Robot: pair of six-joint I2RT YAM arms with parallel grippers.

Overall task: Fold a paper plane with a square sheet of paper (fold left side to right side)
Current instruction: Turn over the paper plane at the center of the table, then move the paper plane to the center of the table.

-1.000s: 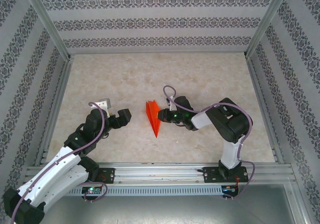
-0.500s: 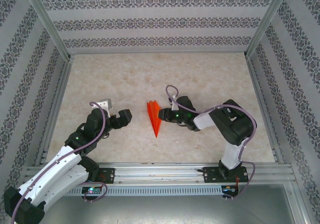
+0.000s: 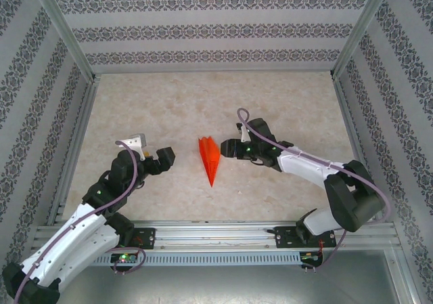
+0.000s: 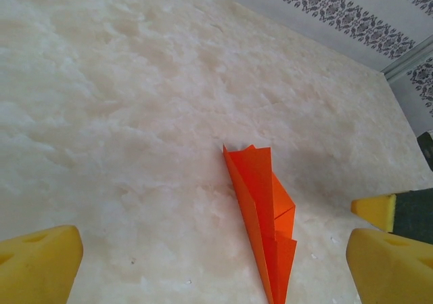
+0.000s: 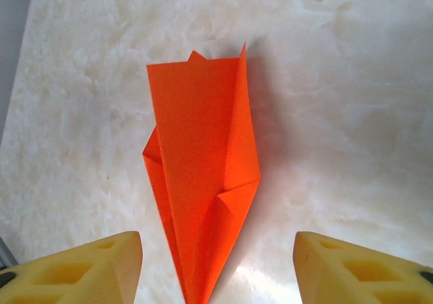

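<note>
The square sheet of paper is folded into a narrow orange-red paper plane (image 3: 210, 158). It lies on the marble tabletop with its point toward the arms. My right gripper (image 3: 230, 149) hovers just right of it, open. In the right wrist view the paper plane (image 5: 199, 162) has its tip lying between the yellow pads (image 5: 91, 270) without touching either, so the right gripper (image 5: 216, 277) holds nothing. My left gripper (image 3: 155, 152) is open, a short way left of the plane. In the left wrist view the paper plane (image 4: 262, 212) lies ahead of the left gripper (image 4: 213, 277), whose jaws are empty.
The marble tabletop (image 3: 203, 107) is walled by patterned panels on three sides. An aluminium rail (image 3: 216, 231) runs along the near edge by the arm bases. One pad of the right gripper (image 4: 376, 210) shows at the right edge of the left wrist view.
My right gripper has opened, let go of the plane and drawn back a little to the right, rising higher above the table. The plane stays flat on the table. The left arm has barely moved.
</note>
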